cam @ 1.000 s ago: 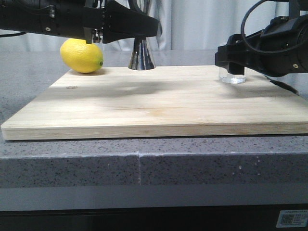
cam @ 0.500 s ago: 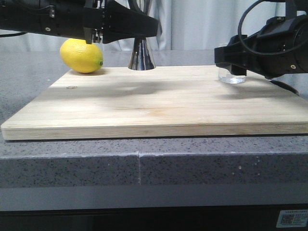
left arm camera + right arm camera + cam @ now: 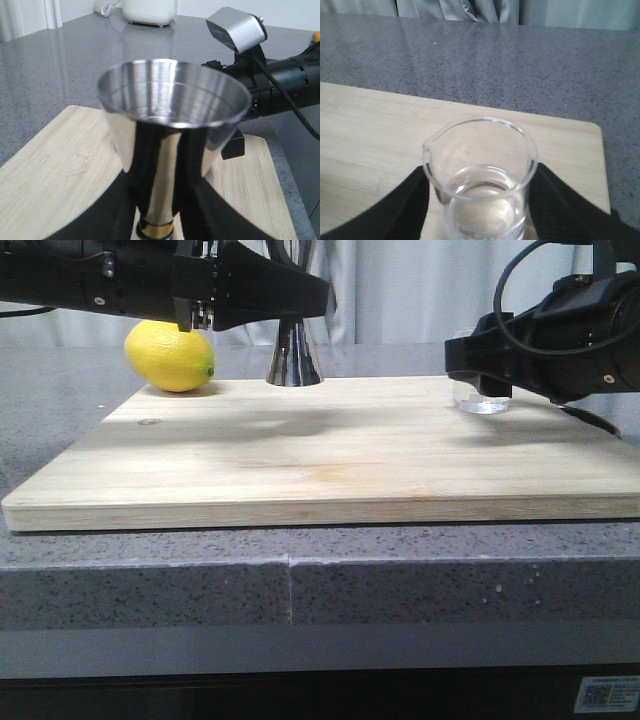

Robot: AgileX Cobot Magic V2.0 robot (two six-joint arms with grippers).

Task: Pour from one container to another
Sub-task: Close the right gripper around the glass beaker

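A: What sits on the pale wooden board (image 3: 330,455) on the grey speckled worktop (image 3: 300,585)?

B: The shiny steel hourglass jigger (image 3: 172,145), clasped by the left tool (image 3: 157,210); the small clear glass beaker (image 3: 482,187), flanked by the right tool (image 3: 480,205).

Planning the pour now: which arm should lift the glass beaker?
The right arm. Its gripper already flanks the beaker, fingers on both sides, while the left gripper is across the board at the jigger.
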